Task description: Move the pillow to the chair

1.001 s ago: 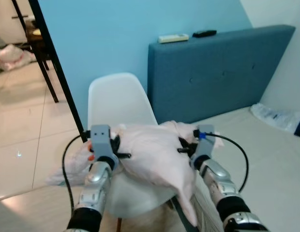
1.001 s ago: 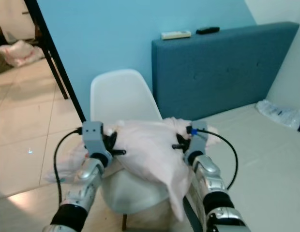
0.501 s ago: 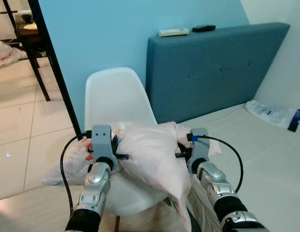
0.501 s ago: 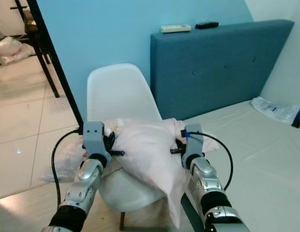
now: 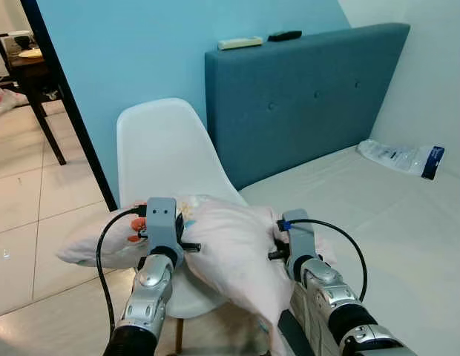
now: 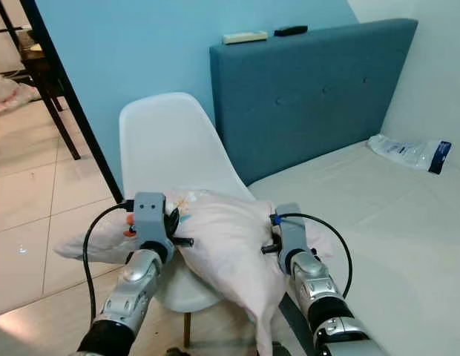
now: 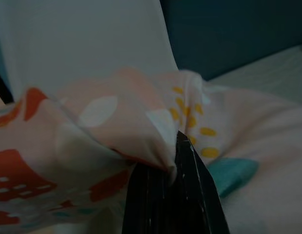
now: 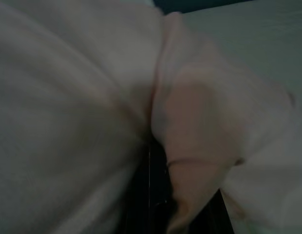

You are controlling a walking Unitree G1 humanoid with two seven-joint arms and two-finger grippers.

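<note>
In the head views the soft pale pink fabric pillow now droops lower than a second ago, its middle sagging onto the seat of the white moulded plastic chair beside the blue upholstered headboard, so I judge the placing nearly done. The left wrist view shows the left gripper pinching a patterned fold of the pillow. The right wrist view shows the right gripper clamped on plain pink cloth.
</note>
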